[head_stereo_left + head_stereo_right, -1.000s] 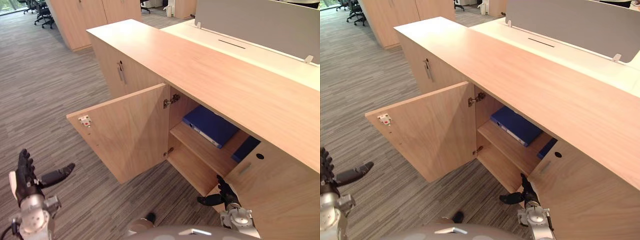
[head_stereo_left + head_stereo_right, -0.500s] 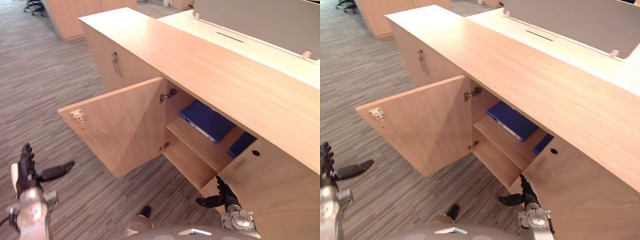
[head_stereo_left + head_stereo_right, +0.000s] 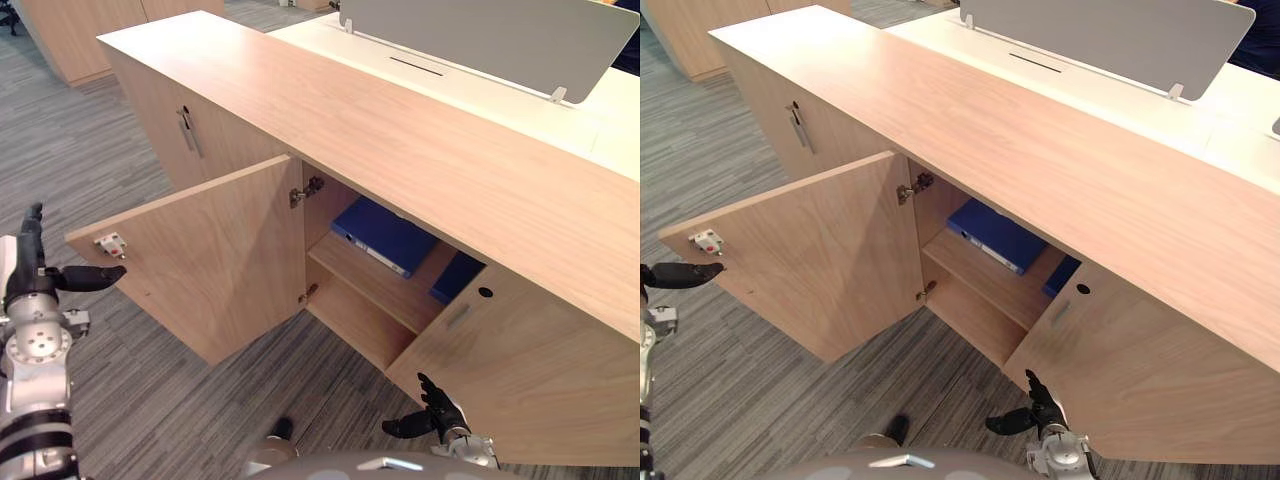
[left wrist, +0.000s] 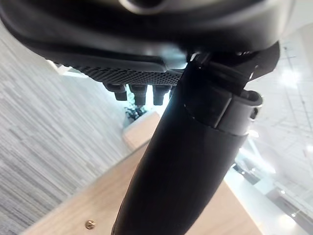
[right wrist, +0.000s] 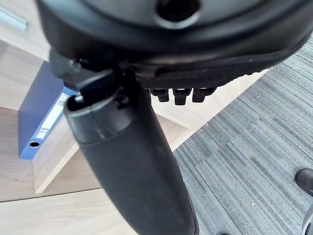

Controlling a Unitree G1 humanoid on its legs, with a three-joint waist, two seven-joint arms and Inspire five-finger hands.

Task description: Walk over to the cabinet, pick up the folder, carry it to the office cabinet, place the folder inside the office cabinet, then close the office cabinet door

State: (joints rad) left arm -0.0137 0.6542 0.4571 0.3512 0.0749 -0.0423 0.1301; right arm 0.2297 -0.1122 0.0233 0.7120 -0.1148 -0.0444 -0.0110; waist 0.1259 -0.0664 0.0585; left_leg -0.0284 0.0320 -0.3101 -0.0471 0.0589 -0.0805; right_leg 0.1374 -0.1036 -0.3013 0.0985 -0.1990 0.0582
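Lying on the office cabinet [image 3: 420, 150] shelf [image 3: 375, 288]: blue folder [image 3: 395, 238]; door [image 3: 215, 260] open. Left hand [image 3: 28, 278], fingers straight, beside door edge; right hand [image 3: 432, 410], fingers spread, empty.

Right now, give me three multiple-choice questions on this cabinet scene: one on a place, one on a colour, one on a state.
1. Where does the folder lie?
A on the floor
B on the shelf inside the cabinet
C on the desk

2. What colour is the folder?
A red
B green
C blue

3. How does the left door stand?
A swung open
B shut
C taken off

Answers:
1 B: it lies flat on the shelf, past the open door.
2 C: its cover is plainly blue.
3 A: it hangs out on its hinges, with the left hand beside its free edge.
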